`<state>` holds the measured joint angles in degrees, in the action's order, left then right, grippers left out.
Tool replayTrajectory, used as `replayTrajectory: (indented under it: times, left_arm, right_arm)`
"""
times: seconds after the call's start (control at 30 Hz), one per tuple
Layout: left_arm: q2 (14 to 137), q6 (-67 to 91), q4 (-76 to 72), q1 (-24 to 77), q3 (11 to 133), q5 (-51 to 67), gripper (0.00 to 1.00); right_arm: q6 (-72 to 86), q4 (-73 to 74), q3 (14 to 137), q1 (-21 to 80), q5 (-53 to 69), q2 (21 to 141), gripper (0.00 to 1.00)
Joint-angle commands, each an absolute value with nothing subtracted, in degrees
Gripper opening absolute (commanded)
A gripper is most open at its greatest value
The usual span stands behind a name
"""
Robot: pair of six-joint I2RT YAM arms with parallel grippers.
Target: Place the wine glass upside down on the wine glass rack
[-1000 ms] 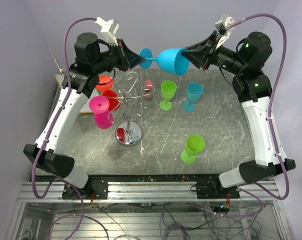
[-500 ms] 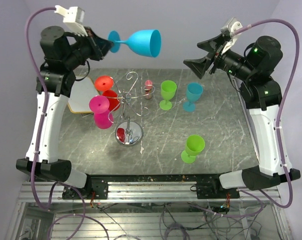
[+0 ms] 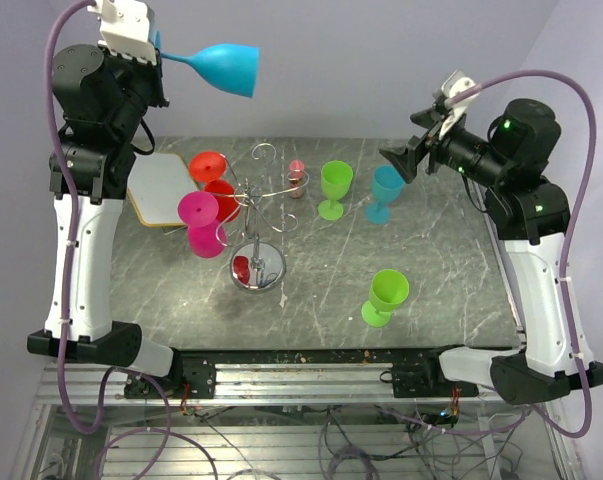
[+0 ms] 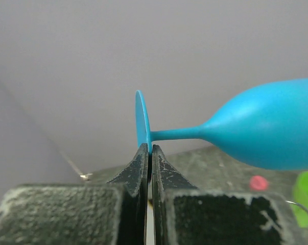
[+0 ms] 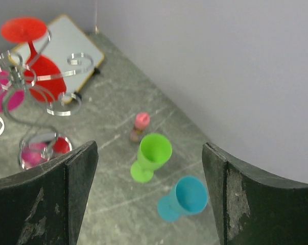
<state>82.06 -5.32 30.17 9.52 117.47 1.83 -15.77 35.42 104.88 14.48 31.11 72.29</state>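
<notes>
Left fingers [image 4: 141, 171] are clamped on the foot rim of the blue wine glass [image 3: 221, 67]. The glass lies sideways in the air, high above the back-left of the bench [image 3: 451, 270], bowl pointing right. It is well apart from the wine glass rack [image 3: 258, 200], which stands left of centre.

Right fingers [image 5: 67, 189] are spread wide with nothing between them, raised over the back-right.

A red glass [image 3: 214, 182] and a pink glass [image 3: 203, 225] are at the rack's left arms, feet up. On the bench: two green glasses [image 3: 334, 186] [image 3: 385, 297], a teal glass [image 3: 386, 190], a small pink-capped bottle [image 3: 297, 178] and a white board [image 3: 166, 190].
</notes>
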Motion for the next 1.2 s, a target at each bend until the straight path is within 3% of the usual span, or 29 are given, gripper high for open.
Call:
replayTrajectory:
  times: [0.0, 0.23, 0.57, 1.17]
  left_arm:
    - [83.6, -19.3, 30.7, 11.6, 121.2, -11.2, 0.07]
    - [85.0, -37.8, 25.9, 19.1, 118.3, -22.6, 0.07]
    - [85.3, -55.4, 20.2, 25.9, 108.1, -25.5, 0.07]
    - [82.8, -68.6, 25.8, 30.8, 99.8, -16.5, 0.07]
  right_arm:
    - [-21.5, 41.5, 100.4, 14.3, 29.0, 69.4, 0.83]
    - [-25.1, 44.7, 95.9, 13.6, 25.9, 65.6, 0.84]
    - [-25.3, 44.7, 92.2, 11.8, 27.5, 63.8, 0.84]
    - [-25.1, 44.5, 91.0, 10.2, 29.7, 62.9, 0.84]
